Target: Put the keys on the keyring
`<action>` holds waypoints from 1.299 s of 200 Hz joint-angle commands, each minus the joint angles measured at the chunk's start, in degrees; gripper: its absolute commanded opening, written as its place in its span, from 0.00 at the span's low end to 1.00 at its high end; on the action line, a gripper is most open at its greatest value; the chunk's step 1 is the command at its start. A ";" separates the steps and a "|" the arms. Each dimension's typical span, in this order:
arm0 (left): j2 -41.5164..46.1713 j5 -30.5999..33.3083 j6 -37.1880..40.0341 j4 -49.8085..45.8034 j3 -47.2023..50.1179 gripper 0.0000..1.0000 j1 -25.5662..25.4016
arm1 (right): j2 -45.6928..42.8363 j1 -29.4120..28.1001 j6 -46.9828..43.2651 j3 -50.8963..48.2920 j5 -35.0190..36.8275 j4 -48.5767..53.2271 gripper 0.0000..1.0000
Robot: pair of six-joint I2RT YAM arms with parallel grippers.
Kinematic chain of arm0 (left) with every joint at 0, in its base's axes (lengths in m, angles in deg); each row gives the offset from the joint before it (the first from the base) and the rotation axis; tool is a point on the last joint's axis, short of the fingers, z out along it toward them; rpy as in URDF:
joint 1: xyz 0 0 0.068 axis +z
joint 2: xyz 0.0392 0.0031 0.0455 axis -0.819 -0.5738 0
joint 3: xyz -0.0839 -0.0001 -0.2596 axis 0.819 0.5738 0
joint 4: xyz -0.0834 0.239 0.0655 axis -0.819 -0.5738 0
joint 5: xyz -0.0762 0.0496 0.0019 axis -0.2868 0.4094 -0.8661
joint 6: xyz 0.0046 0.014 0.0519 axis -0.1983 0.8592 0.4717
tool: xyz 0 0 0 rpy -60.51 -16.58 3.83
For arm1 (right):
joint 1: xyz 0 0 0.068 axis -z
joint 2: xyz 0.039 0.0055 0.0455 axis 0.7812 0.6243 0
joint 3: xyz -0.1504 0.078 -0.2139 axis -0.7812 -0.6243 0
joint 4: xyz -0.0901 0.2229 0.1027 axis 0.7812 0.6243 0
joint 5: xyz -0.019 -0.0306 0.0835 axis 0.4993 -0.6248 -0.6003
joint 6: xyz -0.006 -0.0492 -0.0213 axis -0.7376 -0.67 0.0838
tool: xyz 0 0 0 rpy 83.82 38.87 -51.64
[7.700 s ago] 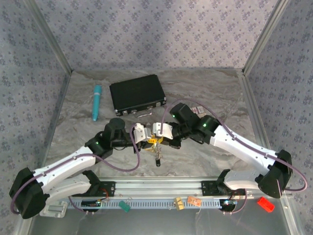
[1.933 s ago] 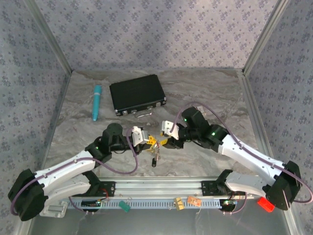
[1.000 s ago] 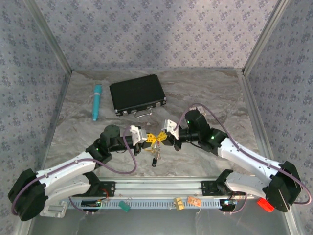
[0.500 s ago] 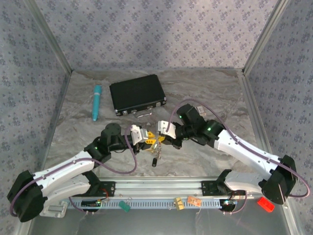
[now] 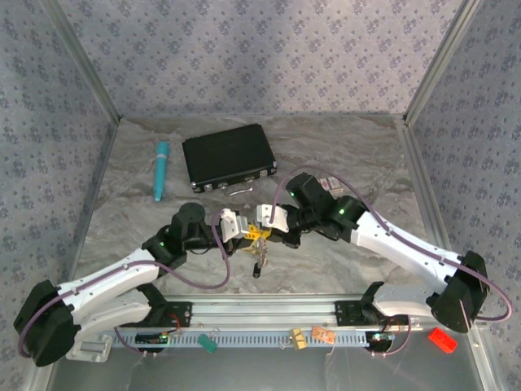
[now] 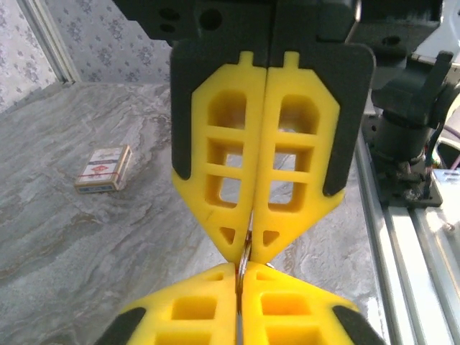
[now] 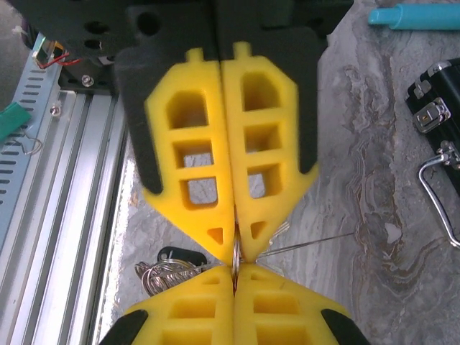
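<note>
My two grippers meet tip to tip over the middle of the table. A thin silvery ring of the keyring (image 6: 244, 260) stands edge-on between all four yellow fingertips. My left gripper (image 6: 238, 272) (image 5: 242, 230) is shut on its near part. My right gripper (image 7: 235, 273) (image 5: 269, 222) is shut on the other side, seen in the right wrist view as the ring (image 7: 235, 253). Below them hangs a bunch of rings (image 7: 162, 275) with the keys, one dark-headed (image 7: 177, 255). In the top view the keys (image 5: 260, 259) dangle above the table.
A black case (image 5: 228, 157) lies behind the grippers, its latches and handle (image 7: 440, 165) on the near side. A teal pen (image 5: 160, 169) lies at the back left. A small card box (image 6: 105, 169) sits right of centre. The aluminium rail (image 5: 269, 314) runs along the near edge.
My right gripper has barely moved, and the fingertips now touch over the ring. The left arm has barely shifted.
</note>
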 commanded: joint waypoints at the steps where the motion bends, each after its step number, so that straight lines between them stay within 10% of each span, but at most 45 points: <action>1: -0.79 -3.07 1.30 0.09 -2.41 0.00 -0.27 | -0.31 -0.86 -0.73 2.04 -3.04 -2.66 0.00; 28: -0.33 -2.24 1.31 1.19 -1.64 0.00 -0.26 | -2.12 0.20 1.30 -0.80 -2.66 -5.93 0.00; 48: 0.15 -0.96 0.83 3.00 -0.74 0.00 -0.33 | -3.86 2.43 4.50 -4.11 -3.16 -8.96 0.30; 90: 0.80 1.17 0.02 6.15 1.02 0.00 -0.31 | -7.45 5.01 8.51 -10.10 -2.75 -11.73 0.37; 174: 1.29 1.40 -0.20 7.20 1.63 0.00 -0.29 | -6.13 5.42 9.01 -9.95 -4.90 -11.98 0.30; 260: 2.10 0.78 0.54 6.87 1.73 0.00 -0.27 | -3.11 5.44 7.53 -8.37 -5.63 -10.83 0.00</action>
